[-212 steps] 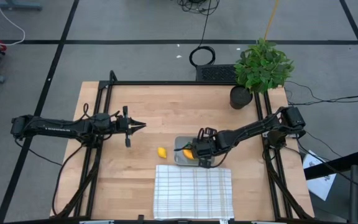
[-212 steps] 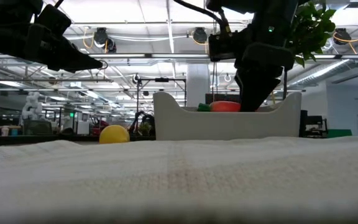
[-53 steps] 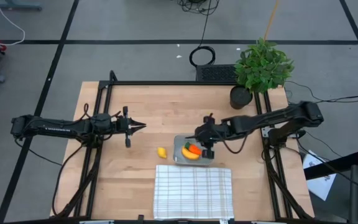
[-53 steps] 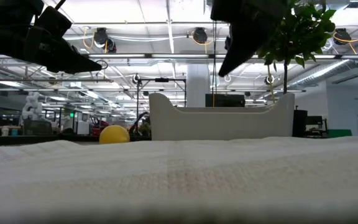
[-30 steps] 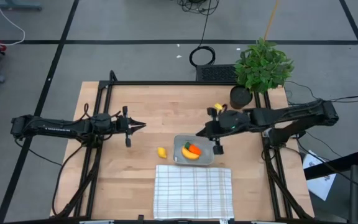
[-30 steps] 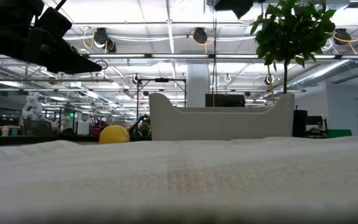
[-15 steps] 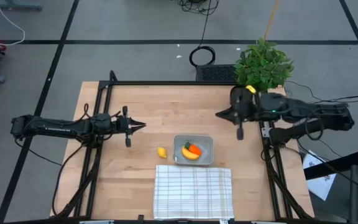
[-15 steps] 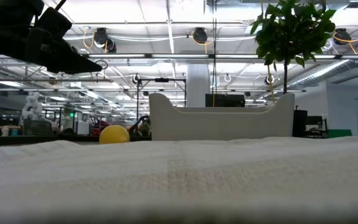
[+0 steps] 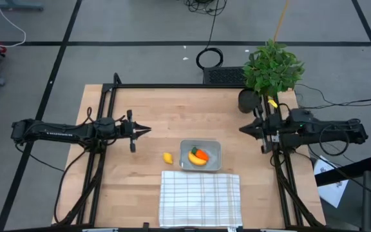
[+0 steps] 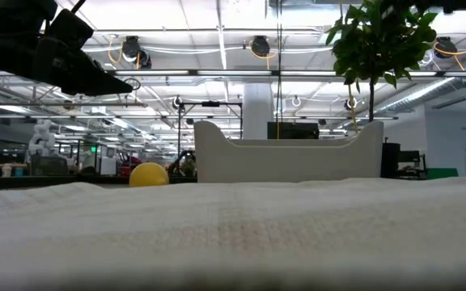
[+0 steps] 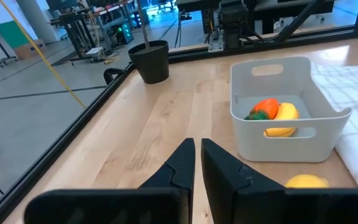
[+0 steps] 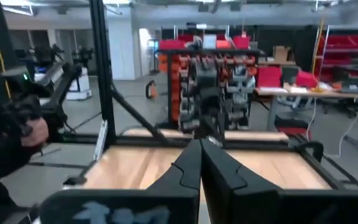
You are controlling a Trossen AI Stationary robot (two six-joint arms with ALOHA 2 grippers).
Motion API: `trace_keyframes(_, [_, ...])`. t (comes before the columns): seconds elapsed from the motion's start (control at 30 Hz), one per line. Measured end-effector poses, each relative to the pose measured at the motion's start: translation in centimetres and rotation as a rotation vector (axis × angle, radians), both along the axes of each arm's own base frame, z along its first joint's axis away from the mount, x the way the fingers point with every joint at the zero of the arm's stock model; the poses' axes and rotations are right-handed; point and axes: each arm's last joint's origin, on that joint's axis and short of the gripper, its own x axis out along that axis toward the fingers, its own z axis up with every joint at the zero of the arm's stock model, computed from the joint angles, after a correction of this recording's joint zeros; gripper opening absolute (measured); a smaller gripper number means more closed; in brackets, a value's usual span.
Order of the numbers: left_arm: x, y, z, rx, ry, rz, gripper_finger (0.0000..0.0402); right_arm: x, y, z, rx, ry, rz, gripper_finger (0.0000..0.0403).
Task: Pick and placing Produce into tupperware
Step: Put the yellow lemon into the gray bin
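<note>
Near the middle of the high view, slightly right and below centre, the tupperware sat on the wooden table, its lower edge touching the top edge of the white grid cloth. Inside it lay the banana and the carrot, side by side and touching. Just left of the tub, on bare wood, rested the lemon, apart from the tub wall.

At the left of the same view the left gripper hung over the table left of centre, fingers pressed together and empty; its wrist view showed the two dark fingers nearly meeting, with the tub and its carrot and banana beyond, and the lemon in the lower right of that frame.

At the right edge of the table the right gripper was held just below the potted plant, well apart from the tub, its fingers closed on nothing.

In the low view the tub stood centre, the lemon left of it.
</note>
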Motion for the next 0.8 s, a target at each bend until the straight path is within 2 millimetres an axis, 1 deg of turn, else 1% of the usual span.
trace_keyframes(0.13, [0.0, 0.0, 0.0, 0.005, 0.0, -0.001, 0.0033, -0.4, -0.1, -2.7, -0.037, 0.04, -0.024, 0.0])
trace_keyframes(0.27, [0.0, 0.0, 0.0, 0.004, 0.0, -0.001, 0.0033, -0.7, -0.3, -4.7, -0.062, 0.056, -0.11, 0.0])
trace_keyframes(0.47, [0.0, 0.0, 0.0, -0.002, 0.0, 0.0, 0.0033, -0.7, -0.3, -6.6, -0.001, 0.01, -0.113, 0.0])
trace_keyframes(0.6, [0.0, 0.0, 0.0, 0.003, 0.0, -0.001, 0.0033, -0.6, -0.3, -7.9, -0.014, 0.006, -0.114, 0.0])
trace_keyframes(0.8, [0.0, 0.0, 0.0, 0.062, 0.011, -0.013, 0.0033, -0.6, -0.3, -8.8, -0.042, -0.053, -0.116, 0.0])
